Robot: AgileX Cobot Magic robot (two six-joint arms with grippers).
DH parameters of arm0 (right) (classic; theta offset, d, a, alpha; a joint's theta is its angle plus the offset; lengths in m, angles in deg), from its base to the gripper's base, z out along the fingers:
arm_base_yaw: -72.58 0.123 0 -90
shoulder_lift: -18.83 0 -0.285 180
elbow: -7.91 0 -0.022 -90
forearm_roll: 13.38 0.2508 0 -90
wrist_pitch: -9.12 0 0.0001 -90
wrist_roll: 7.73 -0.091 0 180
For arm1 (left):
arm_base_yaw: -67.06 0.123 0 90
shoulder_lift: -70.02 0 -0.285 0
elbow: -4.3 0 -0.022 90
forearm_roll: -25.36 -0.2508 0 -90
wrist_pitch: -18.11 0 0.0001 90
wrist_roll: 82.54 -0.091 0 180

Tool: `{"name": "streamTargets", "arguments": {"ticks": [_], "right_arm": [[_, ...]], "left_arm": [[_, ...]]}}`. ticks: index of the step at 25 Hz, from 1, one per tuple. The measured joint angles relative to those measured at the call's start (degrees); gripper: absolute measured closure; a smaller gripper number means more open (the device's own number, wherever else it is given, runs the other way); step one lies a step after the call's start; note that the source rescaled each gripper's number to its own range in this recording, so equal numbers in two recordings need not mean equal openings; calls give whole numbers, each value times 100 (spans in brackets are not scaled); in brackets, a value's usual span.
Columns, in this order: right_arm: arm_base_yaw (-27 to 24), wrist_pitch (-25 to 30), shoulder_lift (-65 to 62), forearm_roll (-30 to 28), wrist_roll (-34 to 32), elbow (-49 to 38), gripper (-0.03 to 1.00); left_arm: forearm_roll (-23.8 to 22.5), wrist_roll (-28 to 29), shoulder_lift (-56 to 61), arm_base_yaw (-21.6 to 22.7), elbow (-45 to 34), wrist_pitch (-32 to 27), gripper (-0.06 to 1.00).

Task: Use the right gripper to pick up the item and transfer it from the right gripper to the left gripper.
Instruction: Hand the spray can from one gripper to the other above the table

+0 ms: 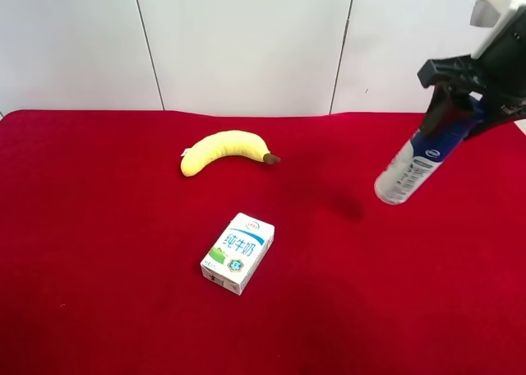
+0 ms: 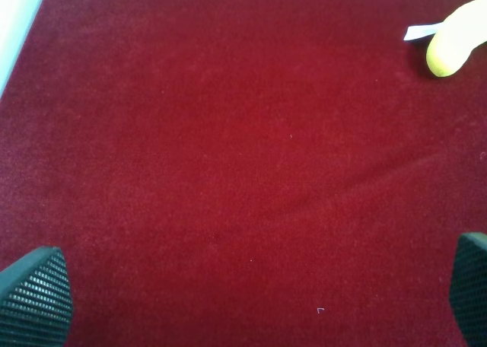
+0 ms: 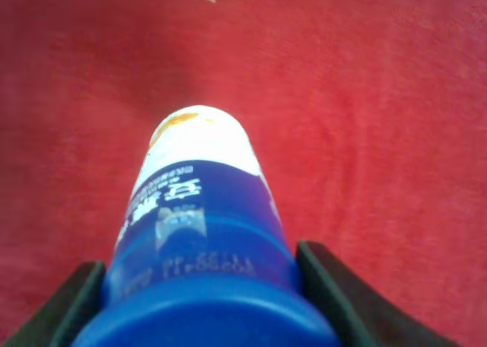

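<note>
Red tabletop [image 1: 99, 227]: your right pincer [image 1: 464, 104] clamps the bottle [image 1: 415, 165] aloft, so pickup is done — the left pincer [image 2: 251, 290] gapes empty, handover pending.

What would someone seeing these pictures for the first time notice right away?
The white and blue bottle hangs tilted above the red cloth at the exterior high view's right, clamped at its cap end by the right tool. On the cloth lie a yellow banana and, nearer the camera, a milk carton. The left tool is open over bare cloth.
</note>
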Motion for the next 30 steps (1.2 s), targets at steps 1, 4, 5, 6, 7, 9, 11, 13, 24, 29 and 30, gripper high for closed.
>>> {"name": "streamTargets", "arguments": {"ticks": [1,4,5,6,7,9,11,13,24,29,30], "right_arm": [[21,20,-38,134,63,0,97],[236,57,-75,401,245,0,97],[379,62,-75,465,307,0,97],[544,63,-75,535,347,0,97],[711,63,-75,603,359,0,97],[995,63,-75,739,392,0,97],[1228,63,-75,914,443,0,97],[1388,56,-75,1142,502,0,97],[2052,-61,-75,1961,793,0,97],[2289,-247,-75,2174,802,0,97],[2331,-313,-75,2243,807,0,97]], "left_arm": [[0,0,0,0,0,0,-6],[0,0,0,0,0,0,-6],[0,-9,0,0,0,0,-6],[0,-37,0,0,0,0,-6],[13,-125,0,0,0,0,-6],[106,-379,-62,0,7,-37,-6],[318,-624,-282,0,92,-142,-6],[561,-787,-540,0,223,-167,-6],[460,-1314,-1792,-1461,944,-365,-6],[-59,-1314,-2540,-2467,1375,-494,-6],[-134,-1314,-2681,-2681,1439,-519,-6]]}}
